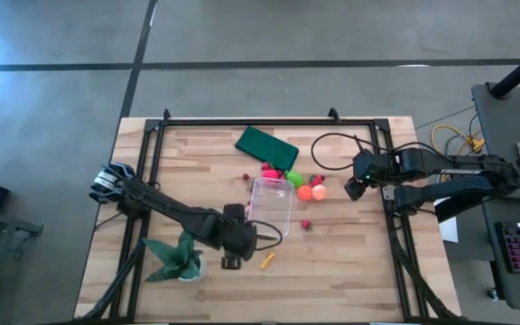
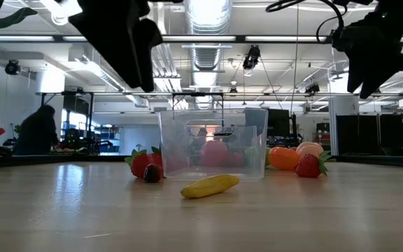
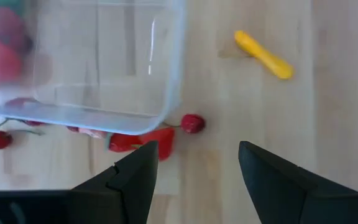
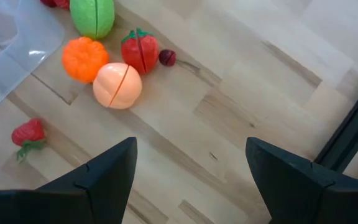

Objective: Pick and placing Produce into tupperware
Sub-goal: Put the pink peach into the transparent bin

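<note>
Beside the clear box (image 1: pixel 271 200) on the desk (image 1: pixel 350 262), the left hand (image 1: pixel 231 262) hovers open and empty near the yellow stick (image 1: pixel 266 261), while the right hand (image 1: pixel 354 190) waits wide by the orange balls (image 1: pixel 311 191), probably for picking.

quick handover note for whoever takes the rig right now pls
Left gripper: fingers open, empty, hovering by the tupperware near a cherry and the yellow stick.
Right gripper: fingers open, empty, above bare table beside the orange ball, peach piece, lime-green piece and a strawberry.
Done: nothing visibly in the box.
Left: all the produce around it still on the table.
</note>
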Tool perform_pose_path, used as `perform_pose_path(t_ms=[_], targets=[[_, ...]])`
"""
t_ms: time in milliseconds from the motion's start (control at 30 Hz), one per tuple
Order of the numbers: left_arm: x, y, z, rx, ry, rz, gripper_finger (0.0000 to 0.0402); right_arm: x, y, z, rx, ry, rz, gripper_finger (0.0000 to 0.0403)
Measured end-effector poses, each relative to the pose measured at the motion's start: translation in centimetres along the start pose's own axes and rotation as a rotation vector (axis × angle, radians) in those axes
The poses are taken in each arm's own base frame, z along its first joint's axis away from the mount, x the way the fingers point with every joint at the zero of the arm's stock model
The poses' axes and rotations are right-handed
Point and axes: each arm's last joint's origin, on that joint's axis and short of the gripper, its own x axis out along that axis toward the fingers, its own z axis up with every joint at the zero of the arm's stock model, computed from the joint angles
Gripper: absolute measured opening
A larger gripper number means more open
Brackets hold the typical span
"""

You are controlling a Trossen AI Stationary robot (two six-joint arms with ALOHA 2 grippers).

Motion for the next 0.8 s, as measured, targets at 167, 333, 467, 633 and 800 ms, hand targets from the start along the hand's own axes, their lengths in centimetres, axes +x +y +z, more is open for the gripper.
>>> perform_pose_path(t_ms=[167,333,467,633,800], targets=[[1.6,1.9,-0.6,-0.043,0.062,0.02,0.0209,0.0,0.0,0.0,-0.036,0.003,0.004,0.0292],[2.6,3.5,-0.9,-0.09,0.11,-0.015,0.0209,0.0,0.1,0.1,-0.097,-0.008,0.006,0.0292],[3.2,4.0,-1.4,-0.114,0.142,-0.034,0.0209,0.0,0.3,0.3,-0.113,-0.033,0.028,0.0292],[3.5,4.3,-1.9,-0.084,0.174,-0.048,0.0209,0.0,0.3,0.4,-0.081,-0.061,0.012,0.0292],[2.4,4.9,-1.7,-0.095,0.142,-0.057,0.0209,0.0,0.3,0.5,0.014,-0.077,0.011,0.0292]])
